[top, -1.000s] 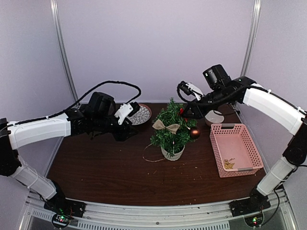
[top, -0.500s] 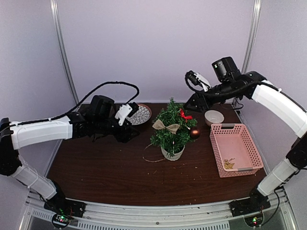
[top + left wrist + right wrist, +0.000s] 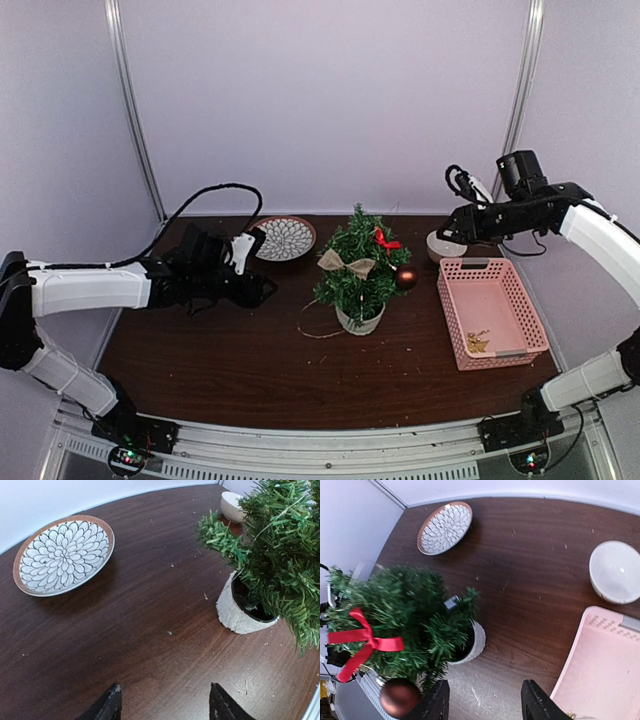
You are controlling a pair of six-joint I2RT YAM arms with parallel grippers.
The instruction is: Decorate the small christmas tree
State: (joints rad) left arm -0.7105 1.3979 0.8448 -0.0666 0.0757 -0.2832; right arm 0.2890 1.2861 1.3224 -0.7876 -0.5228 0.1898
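Note:
The small christmas tree [image 3: 357,265] stands in its white pot [image 3: 360,322] mid-table; it also shows in the left wrist view [image 3: 280,540] and the right wrist view [image 3: 400,620]. It carries a red bow [image 3: 385,239] [image 3: 362,642], a beige burlap bow [image 3: 345,263] and a dark red ball [image 3: 405,279] [image 3: 399,696]. My left gripper [image 3: 262,290] [image 3: 165,707] is open and empty, low over the table left of the tree. My right gripper [image 3: 447,231] [image 3: 485,705] is open and empty, raised to the right of the tree near the white bowl.
A patterned plate [image 3: 283,238] [image 3: 62,554] [image 3: 445,527] lies at the back left. A white bowl [image 3: 446,246] [image 3: 616,571] sits at the back right. A pink basket [image 3: 490,312] [image 3: 600,665] holds a small gold ornament [image 3: 476,342]. A thin string [image 3: 312,330] lies by the pot.
My right gripper has drawn back from the tree to the right, leaving the red bow on it. My left gripper has moved down and back to the left.

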